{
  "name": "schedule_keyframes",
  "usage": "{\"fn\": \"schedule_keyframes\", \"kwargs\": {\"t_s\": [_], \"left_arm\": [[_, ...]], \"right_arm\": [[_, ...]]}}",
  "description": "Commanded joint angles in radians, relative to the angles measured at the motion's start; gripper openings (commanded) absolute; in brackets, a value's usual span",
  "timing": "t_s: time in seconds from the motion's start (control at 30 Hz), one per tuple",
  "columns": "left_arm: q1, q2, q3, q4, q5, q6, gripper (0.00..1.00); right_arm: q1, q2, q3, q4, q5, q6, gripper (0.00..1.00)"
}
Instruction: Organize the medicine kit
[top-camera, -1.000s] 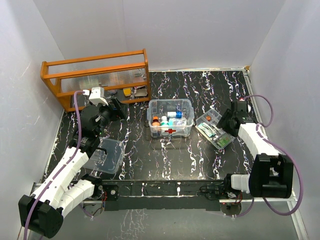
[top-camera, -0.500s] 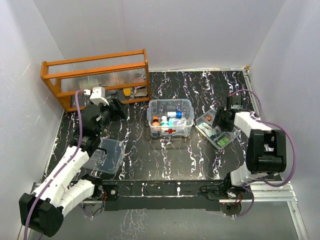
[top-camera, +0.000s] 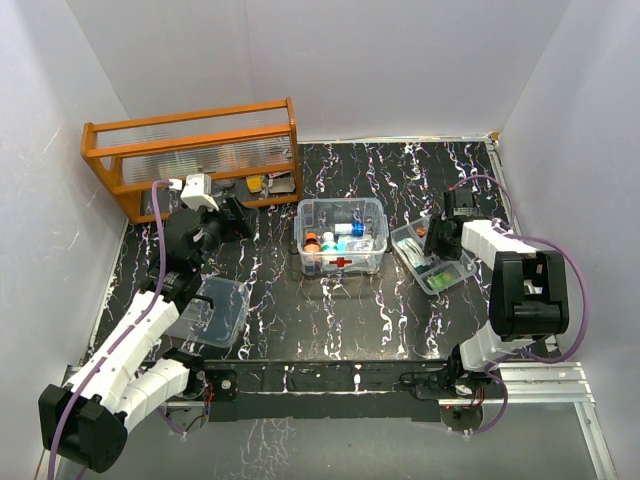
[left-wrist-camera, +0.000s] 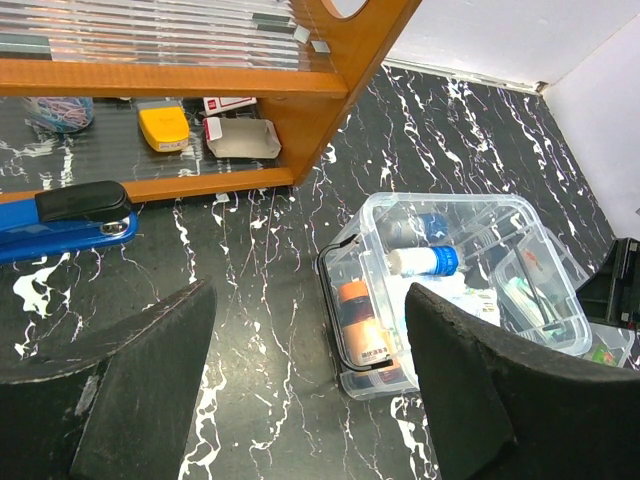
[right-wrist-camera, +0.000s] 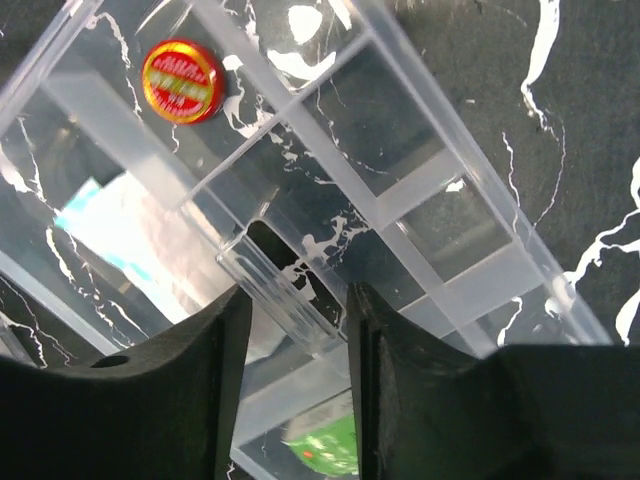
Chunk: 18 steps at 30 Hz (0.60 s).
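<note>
The medicine kit (top-camera: 341, 237), a clear box with a red cross, stands open mid-table with bottles inside. It also shows in the left wrist view (left-wrist-camera: 450, 290), holding an orange-capped bottle (left-wrist-camera: 362, 325) and a white bottle with a blue cap (left-wrist-camera: 425, 262). Its clear lid (top-camera: 213, 310) lies by the left arm. A clear divided tray (top-camera: 432, 257) sits right of the kit. My right gripper (top-camera: 443, 238) (right-wrist-camera: 297, 300) is part open around the tray's raised centre handle (right-wrist-camera: 285, 290). My left gripper (top-camera: 235, 215) (left-wrist-camera: 310, 300) is wide open and empty, above the table left of the kit.
The orange wooden rack (top-camera: 190, 150) stands at the back left, with a yellow item (left-wrist-camera: 163, 127) under it and a blue stapler (left-wrist-camera: 65, 220) in front of it. The tray holds a red round tin (right-wrist-camera: 182, 80), a white-blue packet (right-wrist-camera: 110, 225) and a green item (right-wrist-camera: 325, 445).
My right arm has swung in and its gripper has come over the tray. The tray has turned and shifted slightly toward the kit. The left arm has barely moved.
</note>
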Motion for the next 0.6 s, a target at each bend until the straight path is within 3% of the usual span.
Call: {"fn": "schedule_keyframes", "kwargs": {"t_s": [0.0,0.13,0.3,0.57], "left_arm": [[-0.005,-0.005,-0.003,0.023,0.006,0.005,0.75],[-0.006,-0.003,-0.004,0.025,0.007,0.005,0.75],[-0.005,0.008,-0.004,0.025,0.01,-0.001,0.75],[-0.007,0.063,0.02,-0.023,0.028,-0.03,0.75]], "right_arm": [[0.01,0.038,0.034,0.016,0.067,-0.011,0.34],[0.047,0.045,0.041,0.008,0.083,-0.021,0.31],[0.077,0.065,0.05,0.009,0.089,-0.028,0.36],[0.085,0.113,0.071,0.019,0.115,-0.033,0.35]]}}
